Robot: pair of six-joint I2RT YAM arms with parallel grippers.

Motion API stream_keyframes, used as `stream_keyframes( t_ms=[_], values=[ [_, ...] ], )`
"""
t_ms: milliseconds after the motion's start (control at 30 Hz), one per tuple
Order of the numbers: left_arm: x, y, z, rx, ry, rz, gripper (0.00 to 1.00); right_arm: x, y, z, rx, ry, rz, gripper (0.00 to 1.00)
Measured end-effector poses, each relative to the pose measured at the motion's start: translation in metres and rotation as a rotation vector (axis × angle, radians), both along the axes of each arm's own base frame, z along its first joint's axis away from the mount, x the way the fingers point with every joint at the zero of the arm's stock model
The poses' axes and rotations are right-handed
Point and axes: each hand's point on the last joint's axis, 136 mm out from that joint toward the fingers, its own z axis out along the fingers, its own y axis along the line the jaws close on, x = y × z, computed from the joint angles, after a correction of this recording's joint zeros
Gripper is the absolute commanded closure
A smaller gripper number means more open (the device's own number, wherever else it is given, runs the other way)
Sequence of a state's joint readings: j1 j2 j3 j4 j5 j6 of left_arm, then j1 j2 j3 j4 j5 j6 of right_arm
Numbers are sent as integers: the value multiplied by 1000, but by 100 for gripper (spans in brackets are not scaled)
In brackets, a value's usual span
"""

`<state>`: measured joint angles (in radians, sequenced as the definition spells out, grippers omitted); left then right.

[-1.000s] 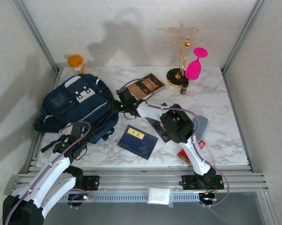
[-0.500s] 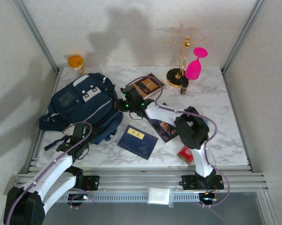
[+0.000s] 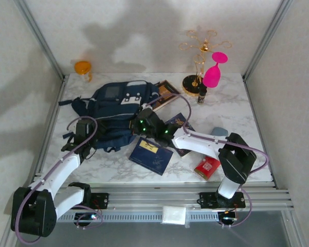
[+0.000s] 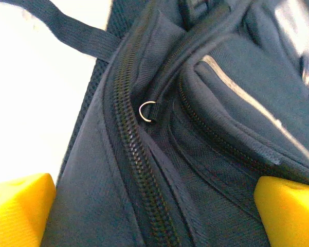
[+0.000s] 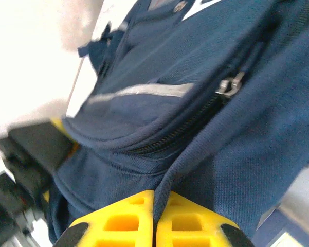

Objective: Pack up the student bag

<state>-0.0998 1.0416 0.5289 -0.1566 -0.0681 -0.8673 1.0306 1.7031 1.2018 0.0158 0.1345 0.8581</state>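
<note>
Readying the student bag (image 3: 118, 108): right gripper (image 5: 155, 200) pinched shut on its fabric, left gripper (image 4: 151, 206) spread wide over the zipper (image 4: 136, 164) — next, likely unzipping.

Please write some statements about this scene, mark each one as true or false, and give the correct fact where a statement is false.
1. The right fingers are shut on a fold of the backpack. True.
2. The left fingers are shut. False: they stand wide open over the backpack's zip.
3. A blue booklet lies flat on the table beside the backpack. True.
4. The pink glass lies on its side. False: it stands upright at the far right of the table.
5. The red box is inside the backpack. False: it lies on the table, near the front edge.
</note>
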Motion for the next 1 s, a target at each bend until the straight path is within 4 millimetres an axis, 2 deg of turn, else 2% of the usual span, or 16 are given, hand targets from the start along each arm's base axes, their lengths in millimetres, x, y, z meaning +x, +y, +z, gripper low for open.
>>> stream_keyframes(
  t_ms=[67, 200, 267, 333, 400, 533, 600, 700, 833, 933, 1000],
  values=[
    [5, 9, 3, 24, -2, 12, 1, -9, 9, -10, -3, 21, -3, 86],
    [4, 32, -13, 57, 68, 54, 1, -27, 27, -39, -17, 80, 45, 59],
    [3, 38, -16, 68, 95, 62, 1, -40, 34, -44, -27, 92, 91, 50],
    [5, 39, -10, 80, 97, 57, 1, -49, 38, -35, -15, 81, 131, 44],
    [8, 41, 2, 90, 82, 58, 1, -55, 31, -17, 4, 53, 149, 39],
    [3, 41, 19, 106, 55, 52, 1, -54, -8, 22, 47, -2, 123, 32],
    [-4, 37, 25, 103, 46, 36, 1, -35, -33, 34, 63, -15, 71, 32],
    [-12, 12, 36, 78, 9, -40, 1, 2, -67, 24, 31, -10, -27, 32],
    [-25, -42, 45, 25, -25, -194, 1, 41, -103, -20, -62, 61, -103, 29],
    [-42, -82, 43, -22, -27, -308, 1, 57, -113, -59, -117, 142, -108, 25],
    [-55, -106, 39, -55, -26, -379, 3, 66, -113, -81, -145, 189, -102, 25]
  ],
)
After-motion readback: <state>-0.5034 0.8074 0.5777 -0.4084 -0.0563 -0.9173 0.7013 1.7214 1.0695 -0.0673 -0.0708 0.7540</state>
